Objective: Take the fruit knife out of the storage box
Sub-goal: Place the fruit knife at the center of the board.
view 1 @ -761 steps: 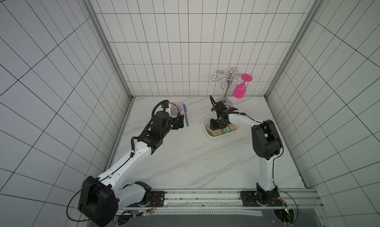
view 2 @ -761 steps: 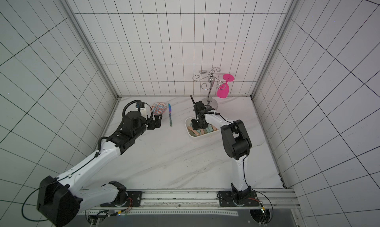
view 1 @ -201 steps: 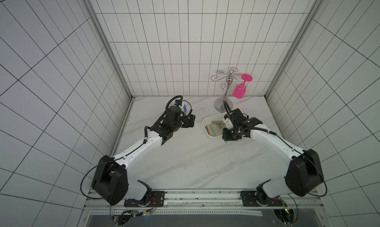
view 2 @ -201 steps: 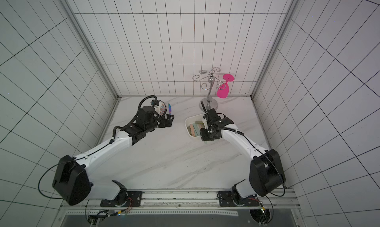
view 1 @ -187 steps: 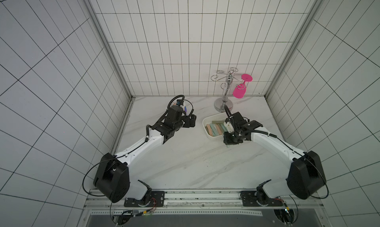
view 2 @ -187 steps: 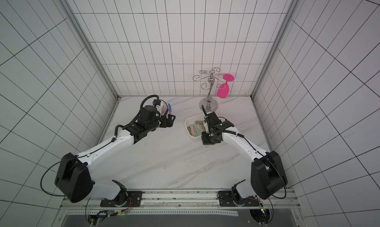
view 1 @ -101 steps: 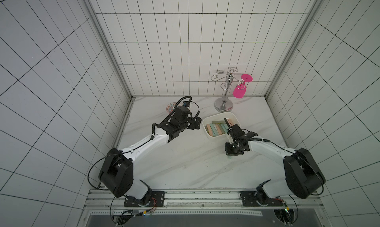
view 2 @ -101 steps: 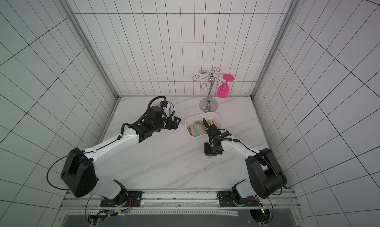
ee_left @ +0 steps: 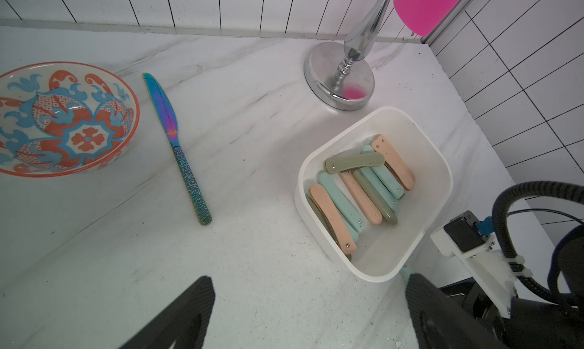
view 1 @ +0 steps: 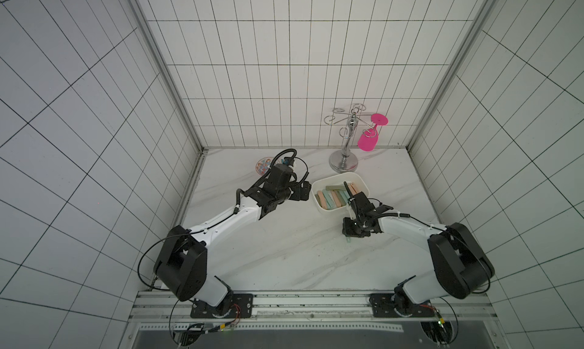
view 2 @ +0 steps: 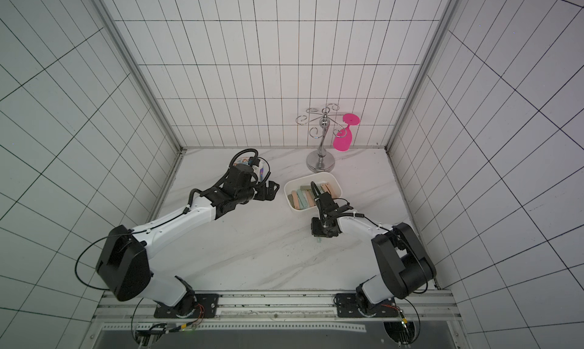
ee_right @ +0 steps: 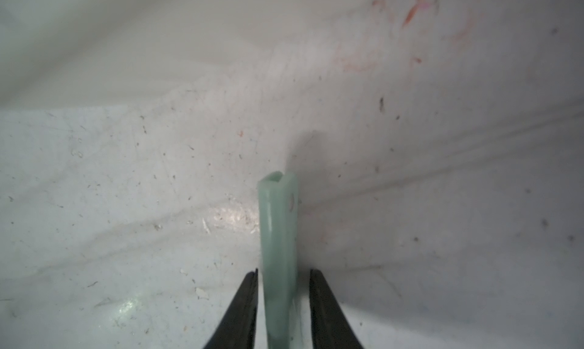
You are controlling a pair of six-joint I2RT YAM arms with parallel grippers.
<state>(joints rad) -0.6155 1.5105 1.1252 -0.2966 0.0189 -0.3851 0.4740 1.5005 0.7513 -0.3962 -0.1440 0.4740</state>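
1. At the fingers [ee_right: 240, 309] of the right gripper [ee_right: 283, 271]: slightly apart, with a thin gap on each side of a mint-green folded fruit knife [ee_right: 278, 230]. Flanking it, not pinching it.
2. Along that fruit knife: pointing straight away from the wrist camera, low over the marble tabletop [ee_right: 126, 205], shadow close beside it. Looks laid down, though contact underneath cannot be confirmed.
3. In both top views: only a green tip of it showing below the gripper, on open table just beside the near wall of the storage box [ee_left: 407, 233] and outside the rim.
4. Inside the box: a heap of other folded knives [ee_left: 360, 189] in peach, mint and olive, with neither arm touching them.
5. At the left gripper [ee_left: 308, 278]: fingers spread wide, nothing between them, hovering just beside the box wall that faces the bowl.
6. Further out: patterned bowl [ee_left: 63, 119] with an iridescent table knife [ee_left: 177, 148] lying beside it. Chrome cup stand [ee_left: 339, 82] behind the box, pink goblet [view 1: 368, 140] hanging upside down from it. All well apart from the right gripper.
7. Step in hand, as judged: release of the extracted knife. Removal from the box looks done.
8. Next move, as judged: calls for a wider opening, then a straight lift, so that neither pad drags the knife. Needs care with the box rim close by.
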